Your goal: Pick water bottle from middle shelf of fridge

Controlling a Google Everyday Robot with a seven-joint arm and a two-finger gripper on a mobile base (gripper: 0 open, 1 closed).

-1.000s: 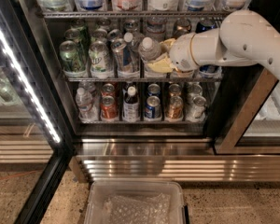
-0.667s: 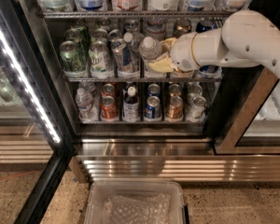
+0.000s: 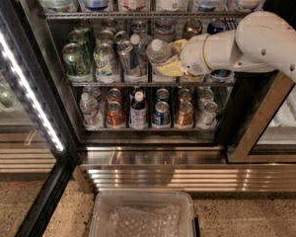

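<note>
- My tool (image 3: 168,59) is inside the fridge (image 3: 153,177) at the middle shelf (image 3: 113,83). Its yellowish pads (image 3: 170,71) are clamped on the water bottle (image 3: 157,54), one behind the body and one in front.
- The bottle is at the front of that shelf, about mid-row, just beside the silver cans (image 3: 130,58) on the camera's left. Its white cap (image 3: 157,44) points up, so I judge it is still standing on the wire, not tipped in the grip.
- The white arm (image 3: 256,38) reaches in from the camera's right, across the copper and blue cans. That approach suits a sideways hold on the ribbed body, below the cap.
- As I read it, the grasp is made and the withdrawal is what remains: straight out toward the door opening, staying under the rack above (image 3: 138,15).
- My worries are that the thin plastic could squash or twist between the pads, and that the neighbouring can could get dragged along.
- A clear bin (image 3: 143,216) sits on the floor below the opening; I cannot tell what it is for.
</note>
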